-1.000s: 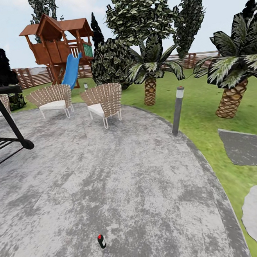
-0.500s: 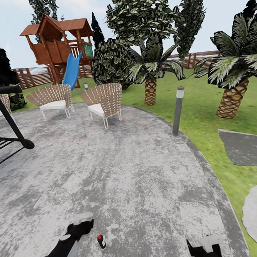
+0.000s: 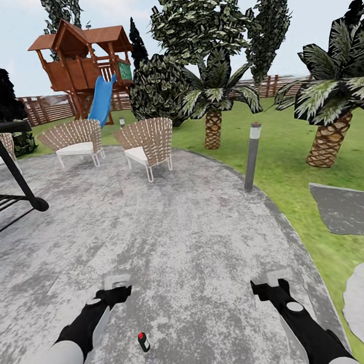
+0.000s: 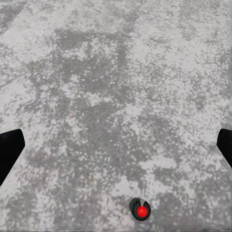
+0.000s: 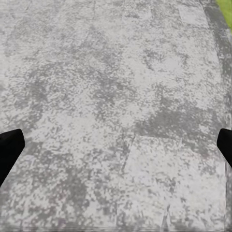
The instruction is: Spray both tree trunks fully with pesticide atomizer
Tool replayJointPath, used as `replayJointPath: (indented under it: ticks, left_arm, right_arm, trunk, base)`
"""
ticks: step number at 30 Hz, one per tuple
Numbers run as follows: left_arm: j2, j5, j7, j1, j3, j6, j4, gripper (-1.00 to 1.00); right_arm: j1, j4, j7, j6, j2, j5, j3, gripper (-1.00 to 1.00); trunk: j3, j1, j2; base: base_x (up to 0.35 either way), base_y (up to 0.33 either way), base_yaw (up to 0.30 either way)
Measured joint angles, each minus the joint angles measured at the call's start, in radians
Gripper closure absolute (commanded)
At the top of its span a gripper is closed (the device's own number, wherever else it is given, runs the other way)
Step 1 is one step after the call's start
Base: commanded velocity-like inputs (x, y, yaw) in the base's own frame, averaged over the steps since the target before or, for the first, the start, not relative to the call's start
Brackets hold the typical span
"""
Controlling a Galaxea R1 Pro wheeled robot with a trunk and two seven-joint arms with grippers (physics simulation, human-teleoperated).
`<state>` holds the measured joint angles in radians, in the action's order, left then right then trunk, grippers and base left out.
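Head view: pesticide atomizer [image 3: 143,342] lies on the grey paved patio floor [image 3: 199,241], low centre of frame, small dark bottle with a red cap, nothing touching it. Left tool [image 3: 117,281] sits lower left of frame, just above and left of the bottle; right tool [image 3: 272,278] lower right, well apart from it. Both arms reach forward over the paving, probably staged for a pick, left one being the likelier candidate since it is nearer. Grasp not yet begun.

Left wrist view: atomizer [image 4: 140,210] shows at the bottom centre edge, red cap toward the camera, so the tool points at ground past the bottle and would need to pull back toward it. Dark fingertips [image 4: 9,150] sit at the far left and right edges with bare paving between, so the left tool is spread wide and holds nothing.

Right wrist view: mottled paving and a sliver of lawn [image 5: 225,7] at upper right; fingertips [image 5: 9,151] at the two side edges, wide apart, nothing held.

Head view alone gives the setting: wicker chairs [image 3: 145,142], playhouse with blue slide [image 3: 102,99], short palms [image 3: 328,140], a bollard lamp [image 3: 252,156], stepping stones [image 3: 349,210] on the grass, slat fence [image 3: 49,108] behind. Thick bare trunks to spray: those of the two palms on the lawn. The wrist views give finger spread, which the head view leaves unclear.
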<state>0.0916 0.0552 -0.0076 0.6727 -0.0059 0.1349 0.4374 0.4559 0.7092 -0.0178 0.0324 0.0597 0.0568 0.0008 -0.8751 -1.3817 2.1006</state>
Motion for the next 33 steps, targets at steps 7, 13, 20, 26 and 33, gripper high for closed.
replayJointPath:
  ticks: [7,13,20,26,33]
  left_arm:
    - [0.003,-0.001,-0.002,-0.008,0.0,0.002,0.003,-1.0]
    - [0.003,-0.001,-0.003,-0.008,0.0,0.003,0.0,-1.0]
    - [0.003,0.0,-0.004,-0.009,-0.001,0.002,-0.002,-1.0]
    - [0.003,0.003,-0.004,-0.009,0.0,0.0,-0.003,-1.0]
    - [0.002,0.007,-0.004,-0.012,0.001,-0.027,-0.004,-1.0]
  right_arm:
    - [0.0,-0.001,-0.001,0.002,0.002,-0.002,-0.004,-1.0]
    - [0.0,-0.001,-0.002,0.003,0.002,-0.001,-0.004,-1.0]
    - [0.0,-0.002,-0.003,0.003,0.002,-0.001,-0.003,-1.0]
    - [0.001,-0.001,-0.003,0.002,0.001,-0.001,-0.002,-1.0]
    - [0.001,0.0,-0.003,0.002,0.001,-0.001,-0.002,-1.0]
  trunk:
    - [0.0,0.0,0.0]
    - [0.0,0.0,0.0]
    - [-0.003,-0.004,0.007]
    - [-0.022,-0.027,0.049]
    - [-0.044,-0.054,0.098]
  base:
    - [0.0,0.0,-0.133]
    - [0.0,0.0,-0.287]
    - [0.0,0.0,-0.124]
    - [0.0,0.0,-0.006]
    - [0.0,0.0,0.0]
